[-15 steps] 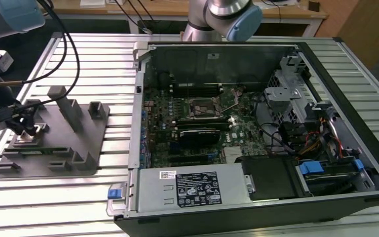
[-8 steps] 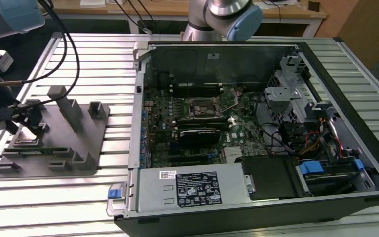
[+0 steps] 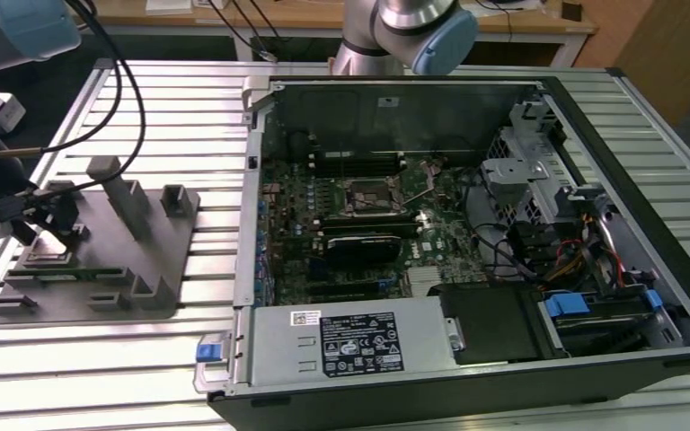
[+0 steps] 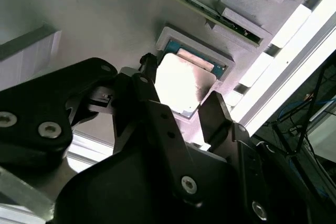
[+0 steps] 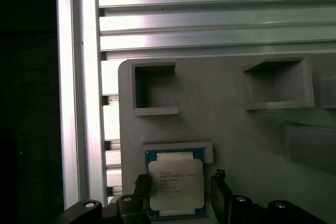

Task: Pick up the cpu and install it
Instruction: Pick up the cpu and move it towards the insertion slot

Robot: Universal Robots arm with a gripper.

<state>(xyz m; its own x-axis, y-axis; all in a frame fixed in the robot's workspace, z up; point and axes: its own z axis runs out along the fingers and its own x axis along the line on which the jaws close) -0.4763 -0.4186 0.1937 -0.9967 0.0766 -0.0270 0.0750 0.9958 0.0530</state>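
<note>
The cpu [image 5: 176, 184] is a small square chip with a shiny silver-grey top. It lies flat in a shallow square pocket of the grey plastic tray [image 3: 165, 296], on the exterior view's left. My gripper [image 5: 180, 191] is low over the chip and open, with one black finger [image 5: 140, 186] on each side of it. A thin gap shows between the fingers and the chip's edges. In the second wrist view the cpu [image 4: 181, 85] glares bright between the same fingertips [image 4: 215, 111]. In the exterior view my gripper [image 3: 51, 235] hangs just above the cpu [image 3: 49, 259].
An open computer case [image 3: 465, 359] lies on the slatted metal table [image 3: 105, 377], to the tray's right in the exterior view. Its motherboard socket [image 3: 369, 199] sits mid-board. Upright posts [image 3: 123, 202] stand on the tray close to my gripper. A second arm's base [image 3: 411, 27] rises behind the case.
</note>
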